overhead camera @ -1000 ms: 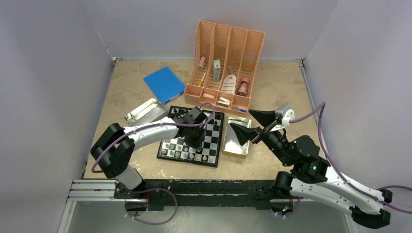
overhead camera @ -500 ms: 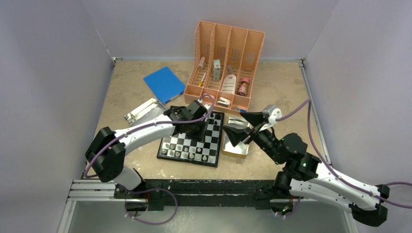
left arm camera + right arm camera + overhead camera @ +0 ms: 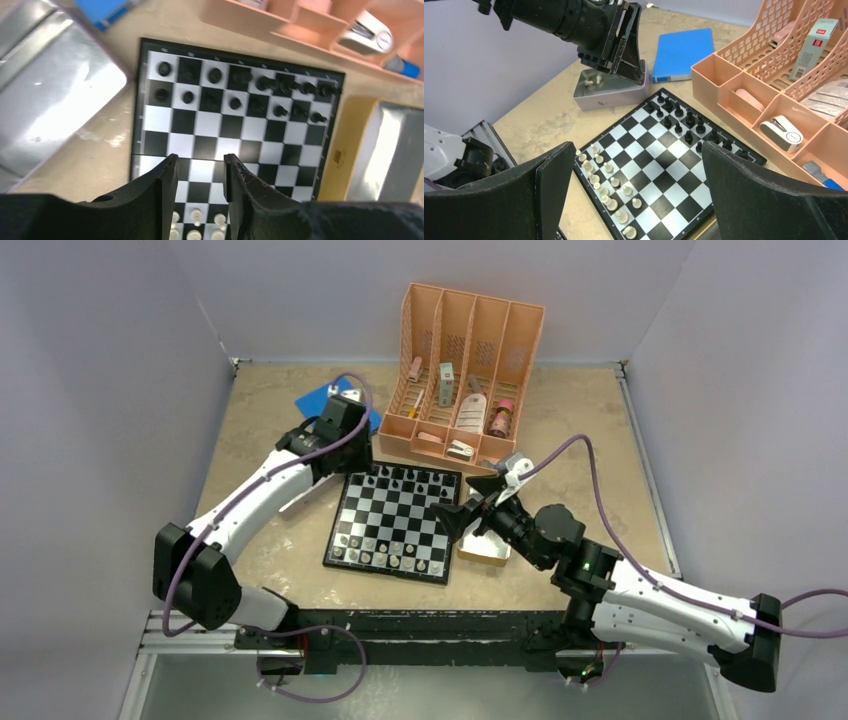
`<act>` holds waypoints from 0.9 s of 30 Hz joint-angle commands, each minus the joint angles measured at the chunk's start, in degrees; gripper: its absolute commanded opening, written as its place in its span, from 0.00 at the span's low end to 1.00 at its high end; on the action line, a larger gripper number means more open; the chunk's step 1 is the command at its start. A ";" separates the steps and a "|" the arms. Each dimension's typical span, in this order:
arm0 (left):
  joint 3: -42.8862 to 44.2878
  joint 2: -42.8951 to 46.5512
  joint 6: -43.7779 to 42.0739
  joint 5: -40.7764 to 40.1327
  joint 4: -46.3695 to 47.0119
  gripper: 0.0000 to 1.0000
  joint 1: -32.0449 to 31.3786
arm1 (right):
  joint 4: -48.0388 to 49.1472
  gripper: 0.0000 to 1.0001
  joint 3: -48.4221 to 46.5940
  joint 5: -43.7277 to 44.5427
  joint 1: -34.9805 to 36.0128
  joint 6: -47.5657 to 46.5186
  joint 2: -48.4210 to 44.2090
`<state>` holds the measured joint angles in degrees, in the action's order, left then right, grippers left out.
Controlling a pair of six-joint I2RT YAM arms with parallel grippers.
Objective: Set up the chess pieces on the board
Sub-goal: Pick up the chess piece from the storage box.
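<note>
The small glossy black-and-white chessboard (image 3: 395, 523) lies flat at the centre of the tan table (image 3: 580, 430). Tiny black chess pieces (image 3: 405, 480) occupy its far rows and pale silvery-white pieces (image 3: 385, 558) its near rows. The left pincer (image 3: 200, 159) hangs above the board's far-left corner, fingers parted and empty; the right pincer (image 3: 636, 150) is spread wide and empty at the board's right edge.
</note>
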<state>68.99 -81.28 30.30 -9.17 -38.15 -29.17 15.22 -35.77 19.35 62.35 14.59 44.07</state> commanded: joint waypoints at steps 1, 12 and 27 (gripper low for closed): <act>1.36 1.90 -1.98 -6.87 -1.64 0.37 6.83 | 7.49 0.99 0.67 -1.02 0.14 0.24 -2.14; -7.68 3.05 -2.90 -5.51 9.39 0.32 28.23 | 9.14 0.99 2.10 -2.36 0.14 -2.59 -5.45; -11.33 -8.96 -2.66 -1.53 16.77 0.27 38.44 | 9.46 0.99 2.64 -2.82 0.13 -2.04 -7.51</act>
<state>57.06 -88.53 27.90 -12.16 -24.91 9.26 21.26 -32.97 16.95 62.35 13.02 37.28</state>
